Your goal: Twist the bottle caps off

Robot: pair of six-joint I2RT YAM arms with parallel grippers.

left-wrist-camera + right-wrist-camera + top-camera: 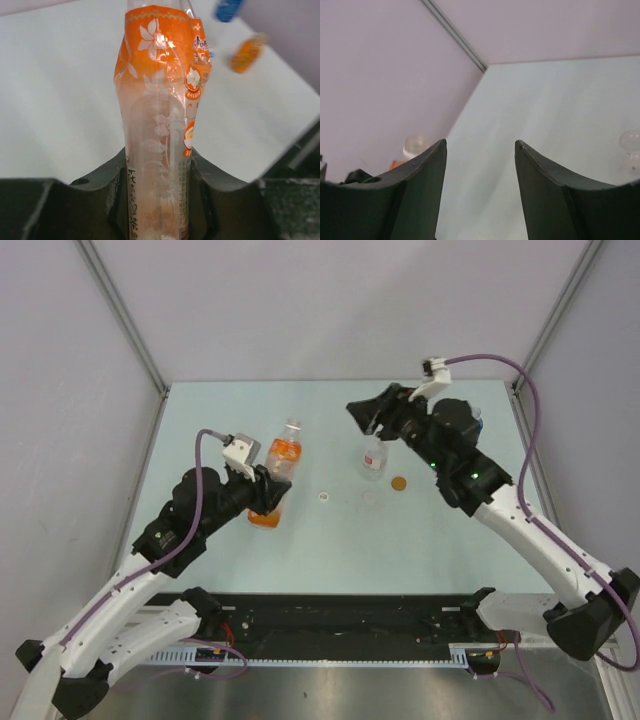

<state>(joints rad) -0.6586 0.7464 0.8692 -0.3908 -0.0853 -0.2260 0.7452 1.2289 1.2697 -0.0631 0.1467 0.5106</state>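
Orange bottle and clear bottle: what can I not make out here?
1. The neck of the orange bottle: cut off by the top edge, left wrist view.
2. Its middle: hidden by the left gripper, top view.
3. The clear bottle: too small in the top view to tell whether it is capped; cut by the right edge, right wrist view.
4. A blue spot and an orange spot, left wrist view: too blurred to name.

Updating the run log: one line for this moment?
left gripper: shut on orange bottle; right gripper: open; orange cap: on table
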